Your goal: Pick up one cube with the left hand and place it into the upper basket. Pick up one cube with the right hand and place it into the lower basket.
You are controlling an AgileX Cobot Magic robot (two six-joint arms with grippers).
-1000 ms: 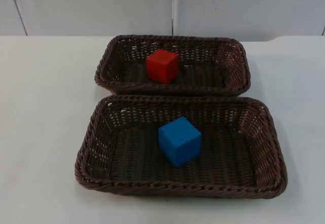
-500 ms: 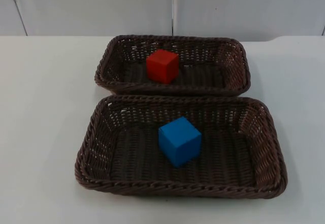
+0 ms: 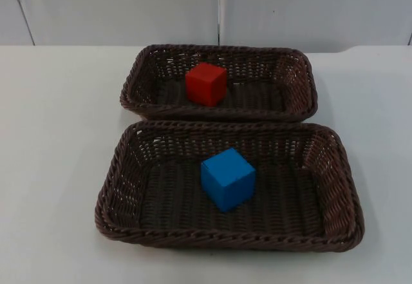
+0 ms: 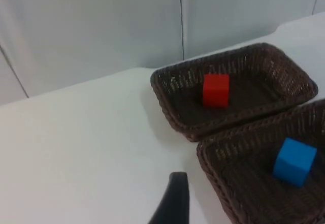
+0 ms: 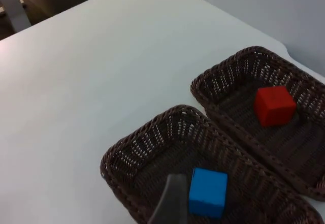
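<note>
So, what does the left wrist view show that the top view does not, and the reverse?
Left wrist view: the left end effector, above the white table beside the baskets. Top view: the lower basket whole, with all of its rim. Both: the red cube in the upper basket and the blue cube in the lower one.

the white table (image 3: 58,168) bears two brown wicker baskets, upper basket (image 3: 293,65) just behind lower basket (image 3: 341,187).
</note>
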